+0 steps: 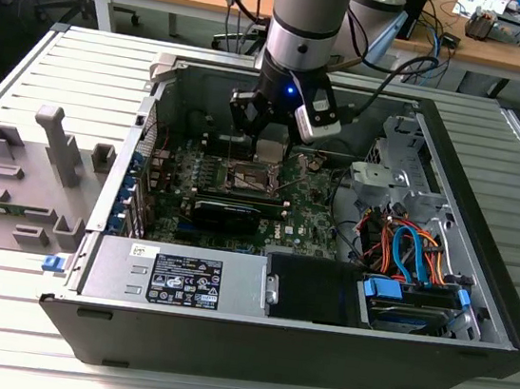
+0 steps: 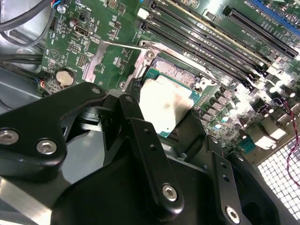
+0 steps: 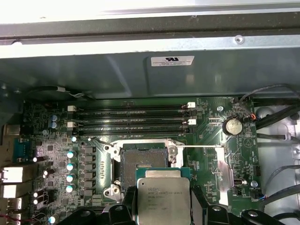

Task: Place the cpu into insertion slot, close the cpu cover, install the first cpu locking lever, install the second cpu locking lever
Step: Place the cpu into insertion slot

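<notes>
The cpu (image 3: 163,199), a flat square chip with a silvery top, hangs level between my black fingers (image 3: 127,202). My gripper (image 3: 163,206) is shut on it. The chip is just above and a little to one side of the insertion slot (image 3: 143,161), which lies open with its dark centre bare inside a silver rim. In the second wrist view the cpu (image 2: 166,105) covers most of the insertion slot (image 2: 171,70). In the exterior view my gripper (image 1: 271,146) is low inside the computer case. A silvery plate (image 3: 224,174) stands beside the socket; whether it is the cpu cover I cannot tell.
Two thin wire levers (image 3: 199,146) (image 3: 101,144) stick out from the socket's corners. Black memory slots (image 3: 131,117) run beside the socket. A black graphics card (image 1: 227,211), a power supply (image 1: 177,278) and bundled cables (image 1: 406,247) fill the case. A grey fixture (image 1: 22,178) sits at the exterior view's left.
</notes>
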Robot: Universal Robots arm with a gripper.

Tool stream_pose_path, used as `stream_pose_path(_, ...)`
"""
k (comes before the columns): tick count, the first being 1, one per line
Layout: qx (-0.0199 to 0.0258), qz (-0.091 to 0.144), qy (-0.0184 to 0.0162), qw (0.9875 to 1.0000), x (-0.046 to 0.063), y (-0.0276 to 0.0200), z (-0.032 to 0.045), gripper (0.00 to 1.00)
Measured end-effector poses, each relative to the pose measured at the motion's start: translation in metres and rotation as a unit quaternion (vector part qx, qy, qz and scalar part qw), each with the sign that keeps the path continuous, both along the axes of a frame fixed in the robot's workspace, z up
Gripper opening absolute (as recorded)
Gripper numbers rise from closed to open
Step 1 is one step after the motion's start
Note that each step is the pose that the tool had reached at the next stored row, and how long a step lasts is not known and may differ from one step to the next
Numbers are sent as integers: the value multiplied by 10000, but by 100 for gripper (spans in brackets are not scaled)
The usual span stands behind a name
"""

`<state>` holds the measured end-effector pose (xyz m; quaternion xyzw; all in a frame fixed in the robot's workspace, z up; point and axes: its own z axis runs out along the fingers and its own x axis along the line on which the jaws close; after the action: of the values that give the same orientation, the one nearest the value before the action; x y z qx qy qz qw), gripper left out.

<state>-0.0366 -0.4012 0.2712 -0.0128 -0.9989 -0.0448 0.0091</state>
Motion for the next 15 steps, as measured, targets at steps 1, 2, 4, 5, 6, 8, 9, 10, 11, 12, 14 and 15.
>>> stream_pose_path(1,0,0,0,10000,0,0,-2,55)
stream_pose_path(2,0,0,0,10000,0,-1,-5,55)
stream_pose_path(4,0,0,0,10000,0,-2,-10,55)
stream_pose_path(5,0,0,0,10000,0,-2,-14,55)
stream_pose_path(6,0,0,0,10000,0,-3,-15,55)
stream_pose_path(8,0,0,0,10000,0,-3,-19,55)
stream_pose_path(9,0,0,0,10000,0,-3,-21,55)
stream_pose_path(10,0,0,0,10000,0,-4,-22,55)
stream_pose_path(11,0,0,0,10000,0,-4,-24,55)
stream_pose_path(12,0,0,0,10000,0,-4,-25,55)
stream_pose_path(14,0,0,0,10000,0,-5,-29,55)
stream_pose_path(15,0,0,0,10000,0,-5,-31,55)
